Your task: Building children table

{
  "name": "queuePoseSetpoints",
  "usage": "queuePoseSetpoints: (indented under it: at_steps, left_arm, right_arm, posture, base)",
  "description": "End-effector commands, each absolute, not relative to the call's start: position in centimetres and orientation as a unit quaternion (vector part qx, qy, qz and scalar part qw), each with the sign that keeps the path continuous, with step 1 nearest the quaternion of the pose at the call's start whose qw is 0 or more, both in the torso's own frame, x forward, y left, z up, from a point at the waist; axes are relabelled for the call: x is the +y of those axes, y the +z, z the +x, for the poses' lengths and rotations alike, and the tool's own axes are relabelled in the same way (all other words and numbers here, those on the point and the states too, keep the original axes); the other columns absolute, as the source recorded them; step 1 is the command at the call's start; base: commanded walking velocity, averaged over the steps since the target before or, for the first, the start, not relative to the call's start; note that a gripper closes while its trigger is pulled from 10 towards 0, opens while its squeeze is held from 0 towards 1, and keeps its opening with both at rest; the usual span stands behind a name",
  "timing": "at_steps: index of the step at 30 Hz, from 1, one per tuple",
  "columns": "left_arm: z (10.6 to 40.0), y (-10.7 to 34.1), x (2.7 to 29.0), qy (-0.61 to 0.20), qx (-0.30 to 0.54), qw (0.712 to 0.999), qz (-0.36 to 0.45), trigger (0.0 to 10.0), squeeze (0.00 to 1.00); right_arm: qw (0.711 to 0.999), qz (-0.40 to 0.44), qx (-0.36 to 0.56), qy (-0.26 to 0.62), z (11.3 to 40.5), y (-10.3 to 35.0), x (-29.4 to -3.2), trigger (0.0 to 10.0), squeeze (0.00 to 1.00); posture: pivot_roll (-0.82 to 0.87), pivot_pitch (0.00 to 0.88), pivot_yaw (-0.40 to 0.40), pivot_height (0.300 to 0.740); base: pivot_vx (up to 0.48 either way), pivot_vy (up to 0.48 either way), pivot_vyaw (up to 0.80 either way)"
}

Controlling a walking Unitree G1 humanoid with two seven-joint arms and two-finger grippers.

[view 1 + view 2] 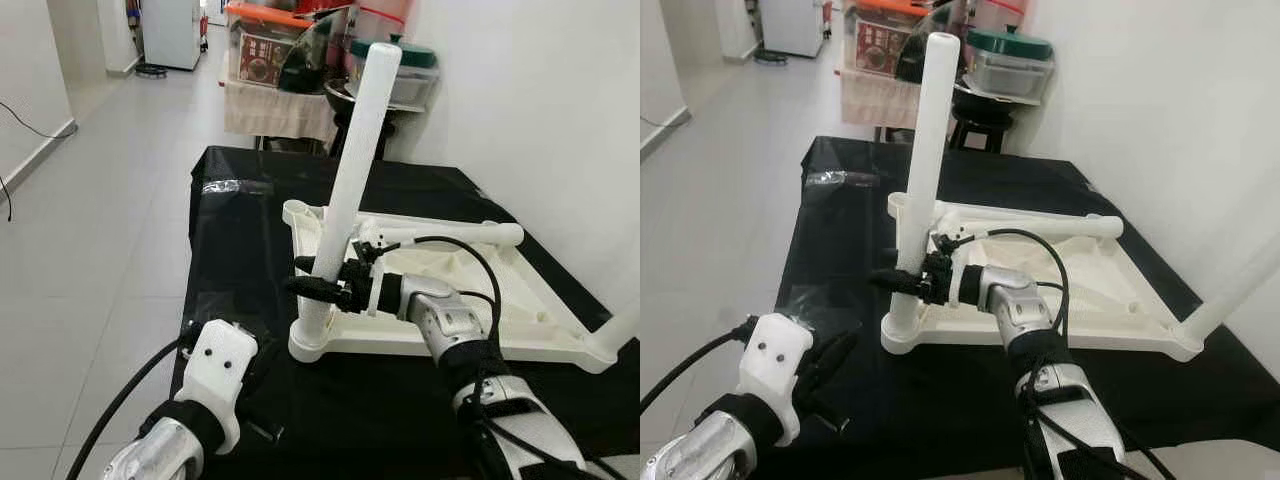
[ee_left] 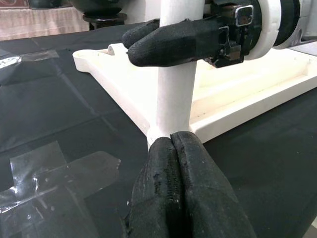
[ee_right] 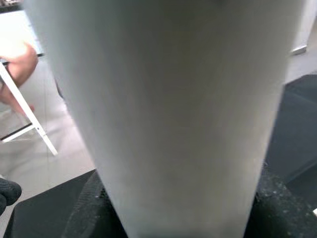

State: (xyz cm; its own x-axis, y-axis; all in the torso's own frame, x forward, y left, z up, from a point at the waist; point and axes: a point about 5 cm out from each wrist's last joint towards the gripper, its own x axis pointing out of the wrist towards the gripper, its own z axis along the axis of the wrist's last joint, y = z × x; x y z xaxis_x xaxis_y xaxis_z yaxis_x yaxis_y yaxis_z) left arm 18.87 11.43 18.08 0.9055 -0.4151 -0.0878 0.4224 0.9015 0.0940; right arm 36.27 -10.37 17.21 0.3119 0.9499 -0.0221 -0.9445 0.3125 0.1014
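So my right gripper [image 1: 312,283] was clamped low on the white table leg [image 1: 350,180], which stood in the near corner socket of the upside-down tabletop [image 1: 520,300] on the black cloth [image 1: 250,215]. The left gripper [image 2: 173,193] sat pinched together on nothing, just short of that corner. The leg looked like light, stiff, slick plastic, so I figured gripping low was right. A spare leg [image 1: 450,235] lay across the tabletop.

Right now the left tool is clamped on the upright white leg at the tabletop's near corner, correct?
No, it is the right tool that grips the leg; the left eye view shows it. The left tool hangs shut, short of the tabletop corner.
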Motion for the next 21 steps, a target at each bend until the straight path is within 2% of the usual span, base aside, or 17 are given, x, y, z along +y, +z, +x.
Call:
queuePoseSetpoints:
  at_steps: [1,6,7,8,9,10,11,12,13,14,15,16,17,18,20,21]
  left_arm:
    - [18.9,18.0,11.1,-0.219,0.036,0.973,0.054,10.0,0.0]
    - [18.8,18.0,11.1,-0.22,0.037,0.973,0.054,10.0,0.0]
    - [18.8,17.9,11.1,-0.221,0.038,0.973,0.054,10.0,0.0]
    - [18.8,17.9,11.2,-0.221,0.038,0.973,0.054,10.0,0.0]
    - [18.7,17.9,11.3,-0.222,0.04,0.973,0.054,10.0,0.0]
    - [18.7,17.9,11.5,-0.224,0.042,0.972,0.055,10.0,0.0]
    - [18.7,17.9,11.5,-0.224,0.042,0.972,0.055,10.0,0.0]
    - [18.7,17.9,11.5,-0.224,0.042,0.972,0.056,10.0,0.0]
    - [18.7,17.9,11.5,-0.224,0.042,0.972,0.056,10.0,0.0]
    - [18.8,17.9,11.6,-0.224,0.043,0.972,0.056,10.0,0.0]
    - [18.8,17.9,11.6,-0.224,0.043,0.972,0.056,10.0,0.0]
    - [18.9,17.7,11.6,-0.228,0.047,0.971,0.049,10.0,0.0]
    - [18.9,17.7,11.6,-0.229,0.048,0.971,0.046,10.0,0.0]
    - [18.9,17.7,11.6,-0.229,0.048,0.971,0.046,10.0,0.0]
    - [18.8,17.9,11.0,-0.244,0.041,0.968,0.051,10.0,0.0]
    - [18.8,17.9,11.0,-0.244,0.041,0.968,0.051,10.0,0.0]
  right_arm:
    - [0.799,0.047,0.037,0.598,36.1,17.2,-10.7,0.0,0.0]
    - [0.816,0.044,0.029,0.575,35.9,16.5,-11.7,0.0,0.0]
    - [0.83,0.039,0.033,0.556,35.8,16.0,-11.9,0.0,0.0]
    - [0.855,0.032,0.048,0.516,35.5,14.8,-11.8,0.0,0.0]
    - [0.893,0.034,0.059,0.445,35.2,13.3,-11.3,0.0,0.0]
    - [0.967,0.114,0.066,0.22,32.9,10.0,-10.0,0.0,0.0]
    - [0.972,0.157,0.078,0.154,31.5,8.8,-9.8,0.0,0.0]
    - [0.972,0.182,0.085,0.124,30.6,8.3,-9.6,0.0,0.0]
    - [0.97,0.192,0.088,0.12,30.3,8.0,-9.5,0.0,0.0]
    - [0.968,0.134,0.017,0.21,30.8,10.6,-8.3,0.0,0.0]
    - [0.968,0.134,0.017,0.21,30.8,10.6,-8.3,0.0,0.0]
    - [0.956,0.058,-0.036,0.285,31.7,12.8,-7.3,0.0,0.0]
    - [0.953,0.043,-0.044,0.297,31.9,13.2,-7.2,0.0,0.0]
    - [0.953,0.043,-0.044,0.297,31.9,13.2,-7.2,0.0,0.0]
    - [0.95,0.039,0.033,0.309,31.4,10.2,-6.6,0.0,0.0]
    - [0.95,0.039,0.033,0.309,31.4,10.2,-6.6,0.0,0.0]
  posture:
    - [0.19,0.0,-0.187,0.74]
    - [0.18,0.0,-0.181,0.74]
    - [0.17,0.0,-0.18,0.74]
    - [0.17,0.0,-0.178,0.74]
    - [0.15,0.0,-0.18,0.74]
    - [0.14,0.0,-0.171,0.74]
    - [0.14,0.0,-0.171,0.74]
    - [0.14,0.0,-0.171,0.74]
    - [0.14,0.0,-0.171,0.74]
    - [0.1,0.0,-0.139,0.74]
    - [0.1,0.0,-0.139,0.74]
    - [0.1,0.0,-0.139,0.74]
    - [0.1,0.0,-0.139,0.74]
    - [0.1,0.0,-0.139,0.74]
    - [0.13,0.0,-0.163,0.74]
    - [0.13,0.0,-0.163,0.74]
  base:
    - [0.0,0.0,0.0]
    - [0.0,0.0,0.0]
    - [0.0,0.0,0.0]
    - [0.0,0.0,0.0]
    - [0.0,0.0,0.0]
    - [0.0,0.0,0.0]
    - [0.0,0.0,0.0]
    - [0.0,0.0,0.0]
    - [0.0,0.0,0.0]
    - [0.0,0.0,0.0]
    - [0.0,0.0,0.0]
    - [0.0,0.0,0.0]
    - [0.0,0.0,0.0]
    - [0.0,0.0,0.0]
    - [0.0,0.0,0.0]
    - [0.0,0.0,0.0]
